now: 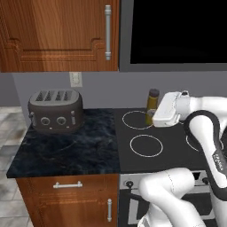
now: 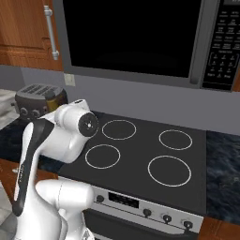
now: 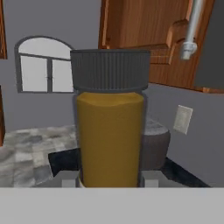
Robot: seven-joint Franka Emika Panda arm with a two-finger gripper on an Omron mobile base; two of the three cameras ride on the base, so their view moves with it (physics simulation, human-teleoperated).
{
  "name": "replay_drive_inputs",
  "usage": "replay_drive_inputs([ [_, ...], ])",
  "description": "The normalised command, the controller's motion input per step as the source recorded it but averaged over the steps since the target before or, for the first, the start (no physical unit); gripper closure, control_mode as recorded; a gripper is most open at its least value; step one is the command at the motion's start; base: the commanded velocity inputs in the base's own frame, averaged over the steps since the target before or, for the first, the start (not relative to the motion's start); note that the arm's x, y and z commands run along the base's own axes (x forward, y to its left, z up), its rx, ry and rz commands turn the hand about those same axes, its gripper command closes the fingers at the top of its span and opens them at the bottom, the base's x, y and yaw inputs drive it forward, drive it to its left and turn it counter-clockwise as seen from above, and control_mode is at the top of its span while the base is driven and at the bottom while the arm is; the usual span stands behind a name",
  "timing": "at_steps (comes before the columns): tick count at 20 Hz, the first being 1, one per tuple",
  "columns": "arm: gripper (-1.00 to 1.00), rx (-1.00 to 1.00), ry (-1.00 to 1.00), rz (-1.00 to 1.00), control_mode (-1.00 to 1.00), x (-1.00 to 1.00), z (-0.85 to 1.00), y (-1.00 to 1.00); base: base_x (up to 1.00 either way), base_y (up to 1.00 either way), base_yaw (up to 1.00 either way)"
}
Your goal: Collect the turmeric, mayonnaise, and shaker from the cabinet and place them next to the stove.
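Gripper (image 3: 111, 181) fingers clamped on the turmeric (image 3: 110, 131): slim cylinder, ochre-yellow body, ribbed dark grey cap. Bottle upright, held over the rear left part of the stove (image 1: 150, 157), a glossy black glass top with white ring burners. Grey boxy toaster (image 1: 55, 111) sits on the dark marbled counter (image 1: 71, 150).

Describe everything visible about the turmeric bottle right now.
The turmeric is a slim, tall cylinder with an olive-yellow body and a dark ribbed cap. It stands upright, clamped near its base in the shut gripper, one finger on each side. In the left base view it sits over the stove, at the cooktop's back left ring, beside the counter. Whether it rests on the glass is unclear.
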Motion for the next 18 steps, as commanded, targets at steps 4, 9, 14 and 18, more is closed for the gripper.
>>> replay_drive_inputs([
  [4,1.0,0.0,-0.08,0.21,-1.0,0.09,-0.48,0.58,0.0,0.0,0.0],
  [9,1.0,0.0,0.0,0.14,-1.0,0.16,-0.46,0.41,0.0,0.0,0.0],
  [14,1.0,0.0,0.02,0.12,-1.0,0.44,-0.34,0.29,0.0,0.0,0.0],
  [18,1.0,0.0,0.03,0.12,-1.0,0.61,-0.35,0.01,0.0,0.0,0.0],
])
